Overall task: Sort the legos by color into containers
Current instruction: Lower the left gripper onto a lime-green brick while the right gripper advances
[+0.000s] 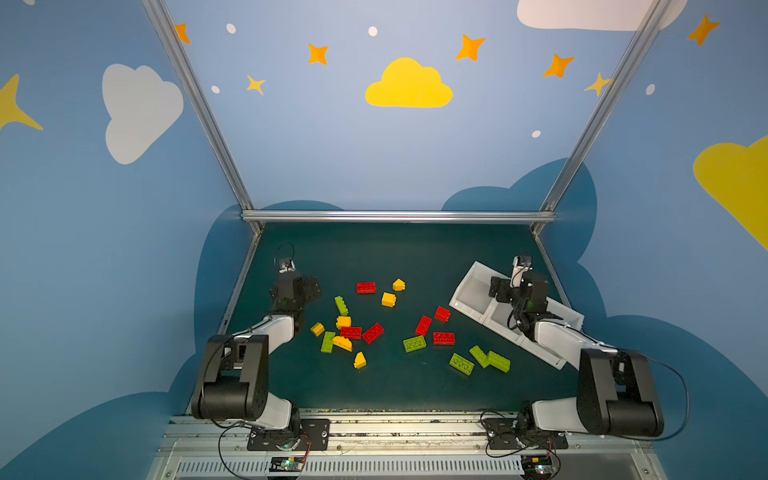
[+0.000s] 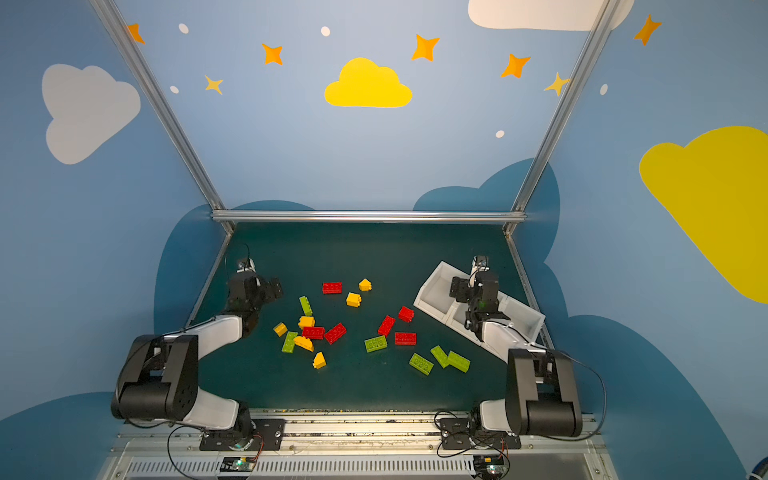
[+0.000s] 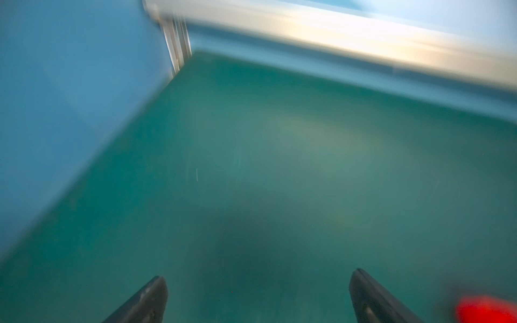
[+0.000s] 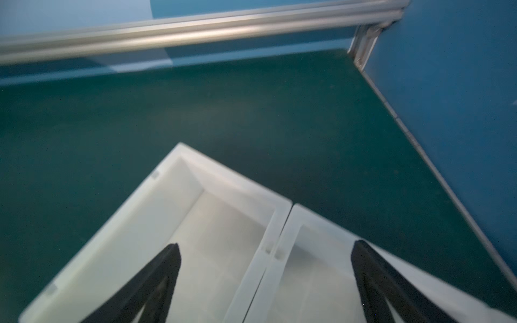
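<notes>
Six red, six green, six yellow legos (image 1: 365, 287); three containers (image 1: 471, 295)

Green table (image 1: 395, 253) bears scattered legos (image 1: 350, 332) (red, green, yellow) and white containers (image 1: 471, 296).

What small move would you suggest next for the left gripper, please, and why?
Probably swing the open, empty left gripper toward the red rectangular plastic brick nearby: every visible brick lies on the green table, and the white plastic bins look empty where visible.
</notes>
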### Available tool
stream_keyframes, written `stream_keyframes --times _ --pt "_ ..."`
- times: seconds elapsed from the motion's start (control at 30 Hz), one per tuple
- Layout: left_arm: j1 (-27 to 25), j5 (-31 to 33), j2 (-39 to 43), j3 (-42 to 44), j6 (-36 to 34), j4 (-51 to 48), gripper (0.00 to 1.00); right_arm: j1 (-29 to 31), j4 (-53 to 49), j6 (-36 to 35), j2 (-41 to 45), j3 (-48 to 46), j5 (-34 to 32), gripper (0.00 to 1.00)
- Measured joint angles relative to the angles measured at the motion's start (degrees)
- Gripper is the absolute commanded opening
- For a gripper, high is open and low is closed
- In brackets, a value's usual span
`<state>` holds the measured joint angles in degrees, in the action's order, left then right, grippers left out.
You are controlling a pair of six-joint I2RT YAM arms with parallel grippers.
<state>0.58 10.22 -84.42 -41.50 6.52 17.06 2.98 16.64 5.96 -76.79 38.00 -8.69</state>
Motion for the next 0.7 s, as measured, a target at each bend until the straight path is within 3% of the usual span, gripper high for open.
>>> stream_keyframes --times 0.17,0.37,0.57,0.7 --pt "-1.7 1.7 2.5 -13.5 2.0 -17.8 1.00 4.7 -13.1 3.9 6.8 6.6 -3.5 0.93" --pt "-9.1 1.3 6.5 -18.2 5.4 -36.1 0.98 15.2 -25.0 7.0 12.7 9.2 -3.6 0.93" --pt "-13.5 -0.3 5.3 -21.0 13.9 -49.3 0.76 25.1 -31.1 8.5 14.4 11.7 -3.3 0.93" --pt "-14.1 -2.3 1.9 -20.9 20.9 -53.7 0.71 29.8 -31.5 9.0 15.4 10.8 -2.7 0.93"
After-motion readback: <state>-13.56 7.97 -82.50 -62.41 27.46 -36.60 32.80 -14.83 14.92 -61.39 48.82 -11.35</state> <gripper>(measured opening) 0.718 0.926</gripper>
